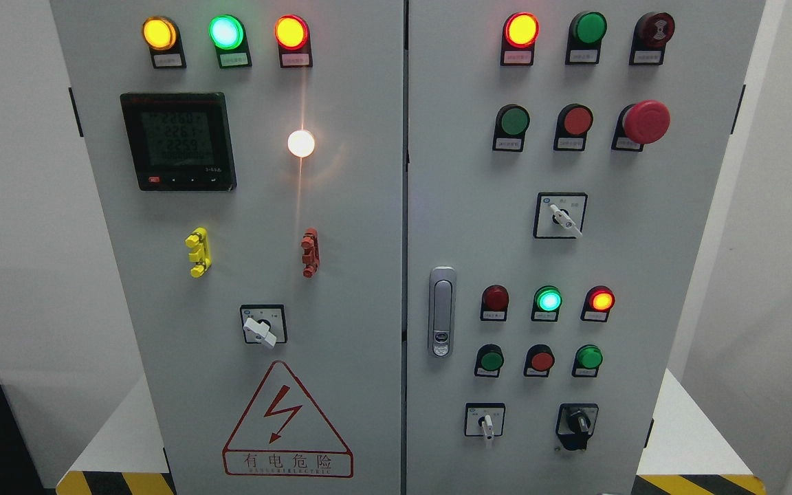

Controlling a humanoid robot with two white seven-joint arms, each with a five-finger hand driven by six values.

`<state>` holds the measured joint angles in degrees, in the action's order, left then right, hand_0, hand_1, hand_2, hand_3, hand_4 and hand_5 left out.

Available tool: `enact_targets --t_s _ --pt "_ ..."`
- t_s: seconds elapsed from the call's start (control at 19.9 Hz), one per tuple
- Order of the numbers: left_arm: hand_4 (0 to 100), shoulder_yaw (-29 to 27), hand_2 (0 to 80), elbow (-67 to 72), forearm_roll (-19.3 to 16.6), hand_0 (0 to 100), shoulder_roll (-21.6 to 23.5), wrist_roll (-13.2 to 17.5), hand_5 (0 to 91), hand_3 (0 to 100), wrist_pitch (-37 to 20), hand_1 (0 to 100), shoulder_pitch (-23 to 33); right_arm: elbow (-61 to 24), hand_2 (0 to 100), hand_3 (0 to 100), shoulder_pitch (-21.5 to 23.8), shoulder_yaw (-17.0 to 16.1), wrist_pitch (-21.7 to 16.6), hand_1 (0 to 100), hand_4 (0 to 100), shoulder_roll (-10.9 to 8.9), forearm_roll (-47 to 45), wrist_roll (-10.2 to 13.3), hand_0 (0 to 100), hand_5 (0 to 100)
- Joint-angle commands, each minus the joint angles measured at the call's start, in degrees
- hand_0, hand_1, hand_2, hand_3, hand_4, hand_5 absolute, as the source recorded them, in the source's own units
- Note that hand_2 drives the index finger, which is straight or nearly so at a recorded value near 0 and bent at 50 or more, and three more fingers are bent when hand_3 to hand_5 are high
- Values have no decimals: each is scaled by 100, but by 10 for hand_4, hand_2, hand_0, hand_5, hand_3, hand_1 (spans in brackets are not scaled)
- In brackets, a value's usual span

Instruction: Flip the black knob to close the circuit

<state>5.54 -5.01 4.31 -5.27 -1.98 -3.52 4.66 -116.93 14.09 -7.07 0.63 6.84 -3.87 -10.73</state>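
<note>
Black knob [577, 424] sits lower right on cabinet [437, 227], untouched; neither hand in view, so grip state unknown. Risk: reaching in blind could bump the neighbouring white selector [486, 424].

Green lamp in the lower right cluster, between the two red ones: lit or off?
Lit. The green lamp glows bright, unlike the dark red lamp to its left.

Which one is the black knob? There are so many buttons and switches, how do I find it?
Look at the right door of the grey cabinet and go down to its bottom row, below the small round buttons. Two switches sit there: a white-handled switch on the left, and the black knob on the right. It is the only switch on the cabinet whose handle is all black.
</note>
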Motion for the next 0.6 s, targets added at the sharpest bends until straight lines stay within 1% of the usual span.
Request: enact_targets --t_s 0.0,0.05,0.55 --pt "0 0 0 0 0 120 0 -4 0 0 0 556 0 -261 0 0 340 30 -125 0 0 -42 -1020 -281 0 0" --pt "0 0 0 0 0 120 0 -4 0 0 0 556 0 -252 0 0 340 22 -125 0 0 -42 -1028 -307 0 0" --pt "0 0 0 0 0 120 0 -4 0 0 0 556 0 -173 0 0 340 -31 -125 0 0 -51 -1099 -307 0 0"
